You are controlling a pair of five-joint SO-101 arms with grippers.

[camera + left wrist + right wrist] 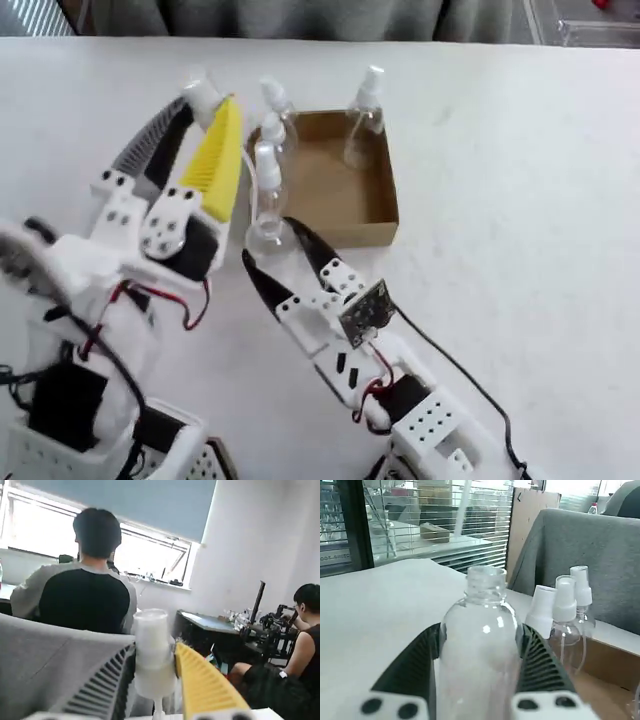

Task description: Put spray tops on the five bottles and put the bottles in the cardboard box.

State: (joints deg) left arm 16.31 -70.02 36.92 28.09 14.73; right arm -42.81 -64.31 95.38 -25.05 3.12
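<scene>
My left gripper point(207, 98) is raised left of the cardboard box point(335, 190) and is shut on a white spray top point(200, 92). In the left wrist view the spray top point(151, 650) sits upright between the grey and yellow fingers of the left gripper point(152, 667). My right gripper point(268, 238) is shut on a clear bottle point(266, 232) at the box's near left corner. Its neck is bare in the right wrist view, where the bottle point(480, 645) stands between the black fingers of the right gripper point(480, 630). Three capped bottles point(272, 130) stand along the box's left side, another point(364, 125) at its far right.
Both arm bases and their cables point(110, 400) fill the near table edge. The white table point(520, 200) is open to the right of the box. A grey partition point(600, 565) rises behind the box point(607, 660) and the capped bottles point(565, 605).
</scene>
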